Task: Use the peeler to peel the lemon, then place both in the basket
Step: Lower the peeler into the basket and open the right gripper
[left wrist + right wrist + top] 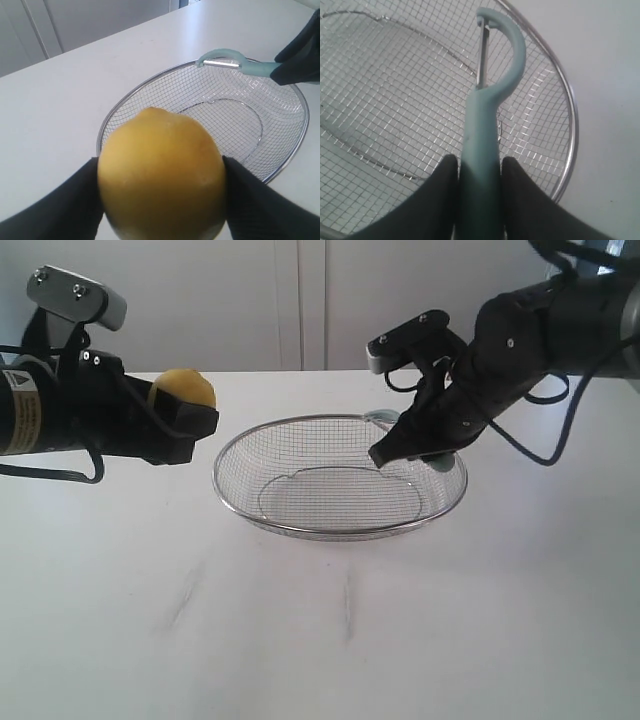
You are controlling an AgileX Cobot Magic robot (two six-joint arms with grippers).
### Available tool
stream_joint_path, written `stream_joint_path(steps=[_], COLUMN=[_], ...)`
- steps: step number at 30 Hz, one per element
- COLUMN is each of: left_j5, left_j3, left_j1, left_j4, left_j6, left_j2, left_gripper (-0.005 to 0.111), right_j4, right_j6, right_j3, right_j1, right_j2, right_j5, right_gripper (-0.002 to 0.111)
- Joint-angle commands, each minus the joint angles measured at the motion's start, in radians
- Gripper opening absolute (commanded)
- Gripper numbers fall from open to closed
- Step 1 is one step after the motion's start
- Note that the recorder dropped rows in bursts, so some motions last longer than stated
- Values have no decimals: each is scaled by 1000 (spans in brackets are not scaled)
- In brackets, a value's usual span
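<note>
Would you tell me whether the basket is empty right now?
Empty: only bare mesh shows inside the basket; lemon and peeler are gripped, not lying inside.

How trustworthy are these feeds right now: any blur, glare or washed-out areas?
Left wrist view: the lemon sits so close it is soft, while the basket behind is sharper. Right wrist view: the peeler and the basket are crisp, with no glare. Exterior view: the white table is nearly washed out, and shadows on it are faint.

Yellow lemon [183, 387] held raised, left of the silver mesh basket [330, 526]; teal peeler [481, 140] tilted over the basket's right rim.
</note>
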Motion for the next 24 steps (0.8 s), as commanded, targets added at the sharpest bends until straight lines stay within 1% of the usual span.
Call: stream_joint_path(steps=[1,11,20,22,24], left_j5=[8,6,6,6,6], left_j3=[-10,-10,-10,-10,-10], left_j1=[5,3,3,3,3], left_j4=[11,11,11,11,11], left_j6=[-9,-9,-9,-9,-9], left_j2=[-5,-5,-5,-5,-5], left_gripper=[0,0,0,0,0], right_j4=[2,7,16,34,52], right_j6=[5,5,5,5,5], right_j3=[-3,-3,-3,-3,-3], right_j1=[0,2,2,2,2], right_j2=[49,103,161,165,165], right_j5=[-34,-105,-128,-132,-132], right_gripper=[0,0,0,6,16])
